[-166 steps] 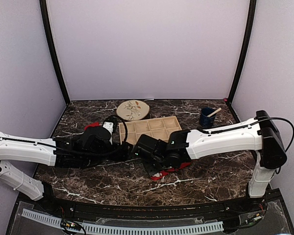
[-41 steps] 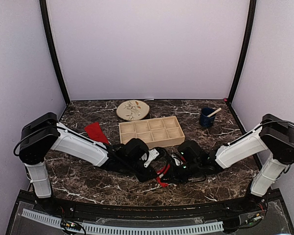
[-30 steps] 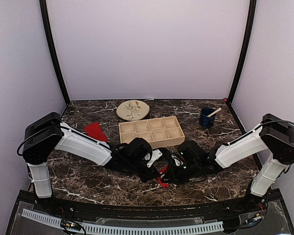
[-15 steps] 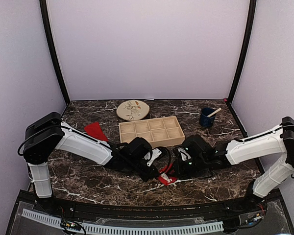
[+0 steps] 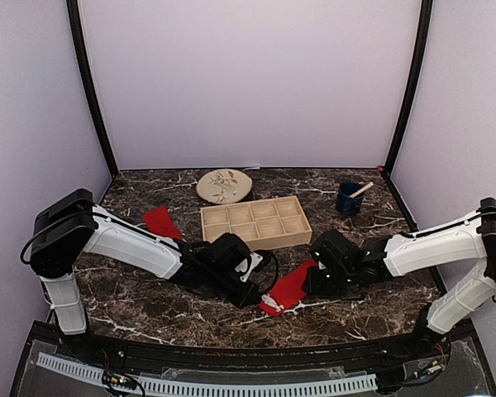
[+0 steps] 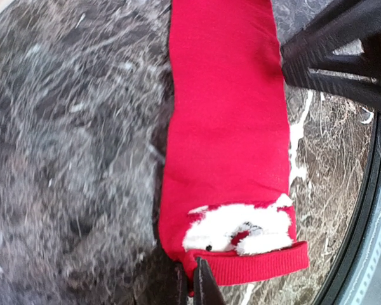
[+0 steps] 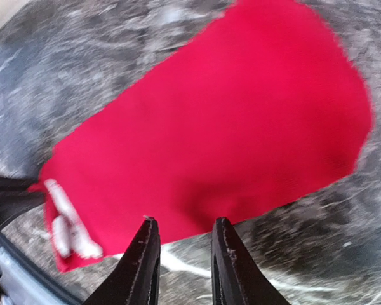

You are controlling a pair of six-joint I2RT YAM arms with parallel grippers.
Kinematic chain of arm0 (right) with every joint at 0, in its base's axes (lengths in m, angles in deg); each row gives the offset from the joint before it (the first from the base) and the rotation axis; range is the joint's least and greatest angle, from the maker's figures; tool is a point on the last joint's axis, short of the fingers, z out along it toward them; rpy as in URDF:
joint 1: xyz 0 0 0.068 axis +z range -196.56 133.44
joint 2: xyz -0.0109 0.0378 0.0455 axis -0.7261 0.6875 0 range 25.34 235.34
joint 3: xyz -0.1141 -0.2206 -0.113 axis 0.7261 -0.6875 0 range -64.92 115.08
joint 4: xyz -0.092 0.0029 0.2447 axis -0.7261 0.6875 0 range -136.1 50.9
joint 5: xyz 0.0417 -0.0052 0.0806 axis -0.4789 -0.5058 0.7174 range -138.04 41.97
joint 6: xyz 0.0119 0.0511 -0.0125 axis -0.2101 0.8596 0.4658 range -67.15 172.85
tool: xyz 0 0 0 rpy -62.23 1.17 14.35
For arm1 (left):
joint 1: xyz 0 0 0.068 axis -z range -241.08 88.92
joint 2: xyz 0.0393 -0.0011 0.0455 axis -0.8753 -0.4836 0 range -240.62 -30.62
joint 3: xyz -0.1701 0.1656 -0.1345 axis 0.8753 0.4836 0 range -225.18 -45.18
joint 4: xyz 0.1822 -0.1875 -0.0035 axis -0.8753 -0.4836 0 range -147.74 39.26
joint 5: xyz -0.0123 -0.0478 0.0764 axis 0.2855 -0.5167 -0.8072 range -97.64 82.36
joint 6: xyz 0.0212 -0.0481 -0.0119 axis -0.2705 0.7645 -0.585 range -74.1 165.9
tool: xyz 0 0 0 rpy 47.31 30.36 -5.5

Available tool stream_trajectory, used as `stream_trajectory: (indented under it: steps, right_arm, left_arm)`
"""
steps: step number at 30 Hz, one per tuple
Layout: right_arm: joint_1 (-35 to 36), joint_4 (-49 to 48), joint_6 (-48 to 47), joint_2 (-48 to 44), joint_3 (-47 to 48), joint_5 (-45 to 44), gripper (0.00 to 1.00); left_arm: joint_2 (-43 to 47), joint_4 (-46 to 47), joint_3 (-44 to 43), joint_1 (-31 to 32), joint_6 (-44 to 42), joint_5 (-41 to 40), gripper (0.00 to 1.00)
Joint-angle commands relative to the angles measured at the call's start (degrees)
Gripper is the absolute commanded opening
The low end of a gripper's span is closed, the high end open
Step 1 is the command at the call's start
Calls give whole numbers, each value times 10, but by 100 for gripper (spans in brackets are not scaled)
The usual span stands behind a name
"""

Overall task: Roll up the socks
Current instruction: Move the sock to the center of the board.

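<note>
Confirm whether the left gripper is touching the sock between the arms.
Touching. The left wrist view shows the left gripper shut, tips pinching the cuff edge of the sock.

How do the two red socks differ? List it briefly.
The near sock lies stretched out at the front, its end pinched by the shut left hand; the far sock lies alone left of the wooden tray, untouched. The near sock shows a white patch; the far sock looks plain. Both are red and lie flat.

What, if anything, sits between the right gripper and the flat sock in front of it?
Nothing visible. The right gripper, jaws open, is right at the edge of the sock; the left gripper pinches its opposite end.
</note>
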State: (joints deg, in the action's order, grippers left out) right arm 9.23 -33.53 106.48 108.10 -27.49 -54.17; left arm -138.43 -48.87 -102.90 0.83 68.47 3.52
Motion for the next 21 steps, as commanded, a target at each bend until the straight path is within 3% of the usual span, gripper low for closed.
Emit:
stream_trajectory:
  steps: [1,15,21]
  right_arm:
    - [-16,9,-28,29,32,-48,26]
    - [-52,-3,-111,148,115,-31,25]
    - [-53,-10,-140,178,140,-18,25]
  left_arm:
    - [5,-100,32,3,45,-3,0]
    - [28,-176,30,26,140,-60,0]
    - [50,-174,36,28,162,-74,18]
